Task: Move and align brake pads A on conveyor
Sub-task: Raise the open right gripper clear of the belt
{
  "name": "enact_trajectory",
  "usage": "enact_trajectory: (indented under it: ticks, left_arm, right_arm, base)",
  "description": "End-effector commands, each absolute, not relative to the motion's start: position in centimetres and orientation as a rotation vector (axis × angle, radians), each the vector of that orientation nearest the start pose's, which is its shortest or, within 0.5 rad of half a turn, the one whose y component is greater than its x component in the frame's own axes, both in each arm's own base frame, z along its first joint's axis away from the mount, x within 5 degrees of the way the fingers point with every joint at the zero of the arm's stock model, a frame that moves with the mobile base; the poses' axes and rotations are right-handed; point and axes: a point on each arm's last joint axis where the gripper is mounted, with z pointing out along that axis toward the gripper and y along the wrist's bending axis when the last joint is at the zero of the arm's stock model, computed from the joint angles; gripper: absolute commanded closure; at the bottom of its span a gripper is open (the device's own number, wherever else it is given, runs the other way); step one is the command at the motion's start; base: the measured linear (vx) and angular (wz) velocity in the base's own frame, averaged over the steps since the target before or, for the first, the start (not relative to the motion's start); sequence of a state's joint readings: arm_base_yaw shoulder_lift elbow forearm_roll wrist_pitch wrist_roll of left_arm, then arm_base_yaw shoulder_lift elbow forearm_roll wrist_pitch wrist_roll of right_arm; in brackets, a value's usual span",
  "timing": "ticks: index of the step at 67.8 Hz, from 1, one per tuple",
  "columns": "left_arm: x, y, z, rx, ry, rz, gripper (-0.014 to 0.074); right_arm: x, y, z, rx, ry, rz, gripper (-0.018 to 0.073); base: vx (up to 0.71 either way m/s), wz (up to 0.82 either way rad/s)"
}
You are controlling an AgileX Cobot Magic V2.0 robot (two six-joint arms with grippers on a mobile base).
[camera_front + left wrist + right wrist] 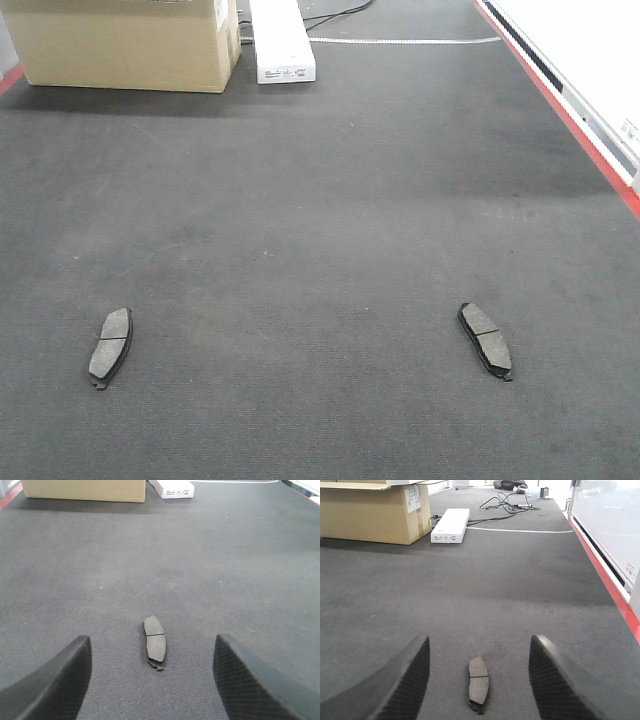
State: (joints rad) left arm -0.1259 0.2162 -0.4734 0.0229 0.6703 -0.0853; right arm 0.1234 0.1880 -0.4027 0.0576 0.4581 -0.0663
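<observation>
Brake pads A [110, 346] [486, 339]: two in view

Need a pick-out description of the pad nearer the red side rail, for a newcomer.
Start at the dark conveyor belt and its red rail on the right of the front view. The brake pad lies near the front on that side. Unlike the other pad, its far end tilts left.

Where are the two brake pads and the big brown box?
Left brake pad [110, 346], front view, middle of its face.
Right brake pad [486, 340], front view, middle of its face.
Brown box [120, 50], front view, its front side.
</observation>
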Motion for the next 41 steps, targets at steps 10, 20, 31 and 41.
enact_trajectory:
  ticks: [10,20,31,41]
  left_arm:
    - [4.83,-0.51,31.03,0.044,1.815,-0.130,0.0094]
    - [4.83,-0.51,31.03,0.044,1.815,-0.130,0.0094]
    - [4.83,-0.51,31.03,0.044,1.815,-0.130,0.0094]
    - [4.83,-0.51,31.03,0.044,1.815,-0.130,0.0094]
  right_arm:
    - [5.24,0.82,30.89,-0.137,1.637,0.087,0.0144]
    - [5.24,0.82,30.89,-0.137,1.637,0.087,0.0144]
    - [5.24,0.82,30.89,-0.137,1.637,0.087,0.0144]
    - [5.24,0.82,30.89,-0.137,1.637,0.087,0.0144]
  base:
    - [0.00,0.00]
    - [0.00,0.00]
    - [-0.01,0.00]
    - [-0.10,0.03]
